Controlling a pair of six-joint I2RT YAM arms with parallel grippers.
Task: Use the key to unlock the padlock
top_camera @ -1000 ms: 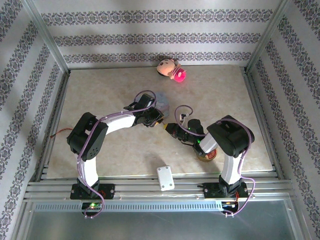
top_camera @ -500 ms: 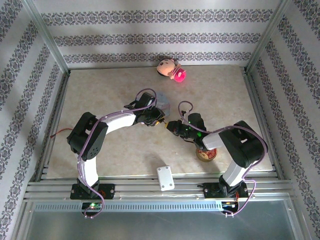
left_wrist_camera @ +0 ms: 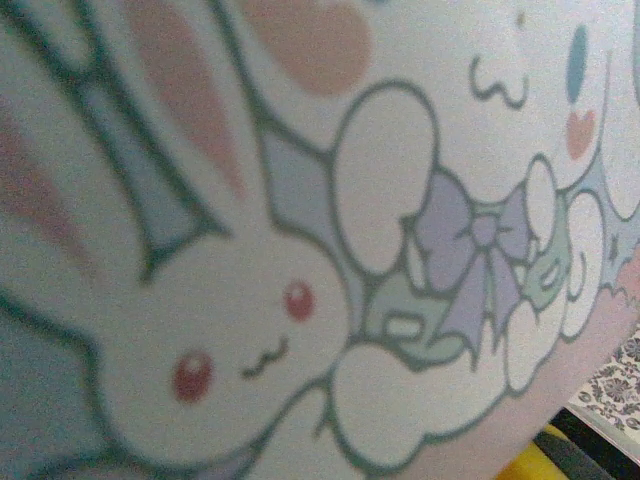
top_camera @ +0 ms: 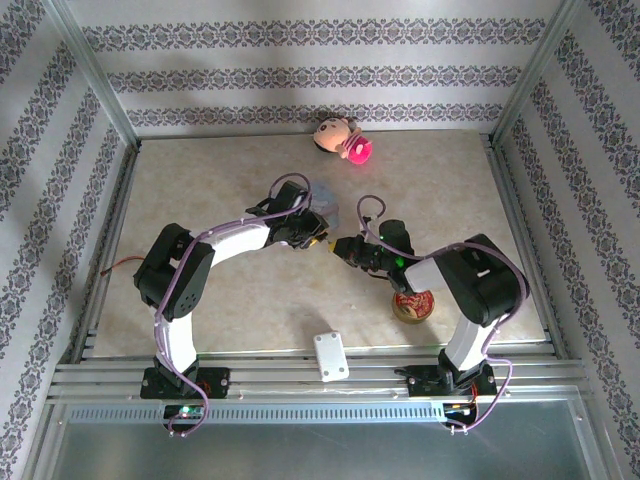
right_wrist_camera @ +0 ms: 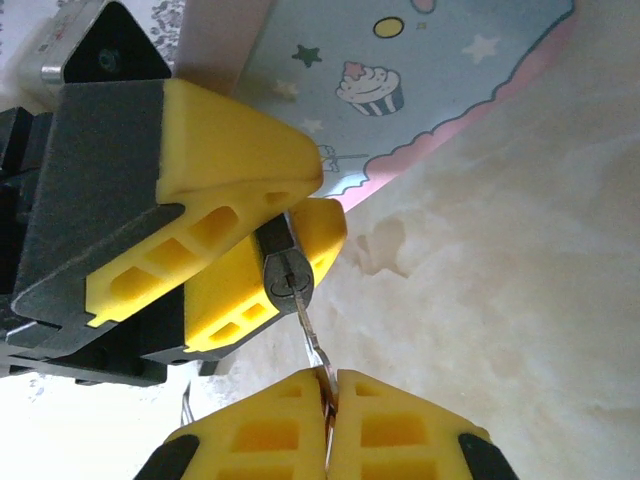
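My left hand point(top_camera: 318, 240) is clamped on the padlock point(right_wrist_camera: 285, 275). Its yellow fingers point(right_wrist_camera: 230, 165) pinch the small dark body from both sides, with the keyway face turned toward my other wrist. My right hand point(right_wrist_camera: 328, 385) is shut tight on the key point(right_wrist_camera: 312, 340), gripping it by its very end. The thin blade runs up at a slant, and its tip sits at the keyway. How deep it has gone in, I cannot tell.

The pale-blue tin point(right_wrist_camera: 440, 90) stands just behind the lock, right up against my left wrist camera. The bench point(right_wrist_camera: 520, 300) lies beneath both hands.

The slant is my main worry. The blade does not look square to the lock face, so pushing now could jam it against the edge of the slot or bend it.

My hold on the key is narrow. If I twist before the blade is fully seated, it may turn between my pads instead of turning the cylinder, or slip out and drop to the bench.

The lock is small and held only by its sides. A firm push or turn from the right could swivel it in my left fingers or drive it back against the tin.
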